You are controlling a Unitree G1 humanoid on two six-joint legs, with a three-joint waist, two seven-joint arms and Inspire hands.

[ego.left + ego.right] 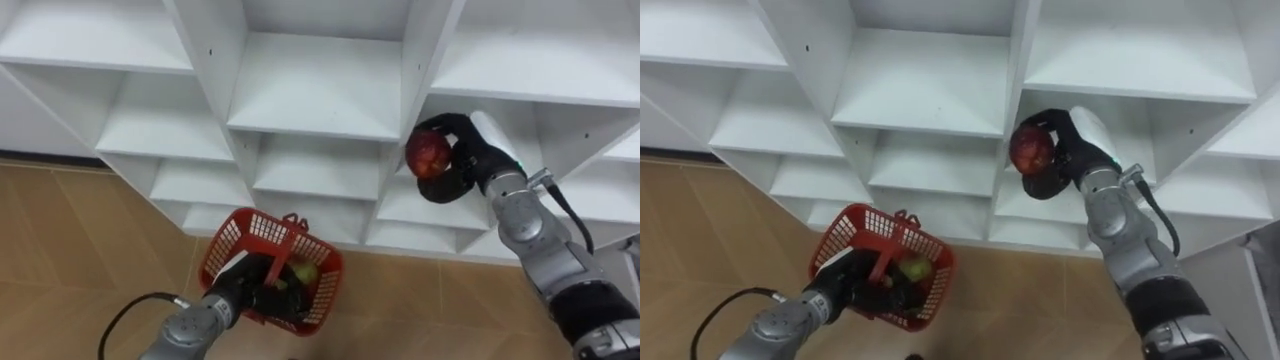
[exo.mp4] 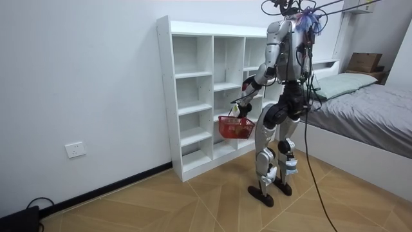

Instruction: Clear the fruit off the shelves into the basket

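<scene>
1. the robot is standing right in front of the white closet (image 2: 193, 96), with a bed (image 2: 360, 103) lying behind it in the room view.
2. progress so far: a greenish fruit (image 1: 303, 272) is lying in the red basket (image 1: 225, 240), so part of the collecting is looking done (whatever else is sitting in there is too dark to tell apart).
3. a red apple (image 1: 428, 152) is being held in the air at the mouth of a compartment on the closet's right side. it is clear of the shelf board and not yet in the basket.
4. the right robot hand (image 1: 462, 150) is wrapping its fingers and thumb round the apple, closed firmly enough to be carrying it.
5. the left robot hand (image 1: 252, 288) is curling round the basket's handle. it is holding the basket low in front of the bottom shelves, well apart from the apple.
6. what is left, as i am judging it: bringing the apple down over the basket, letting it go among the fruit there, then looking through the other compartments for any more.
</scene>
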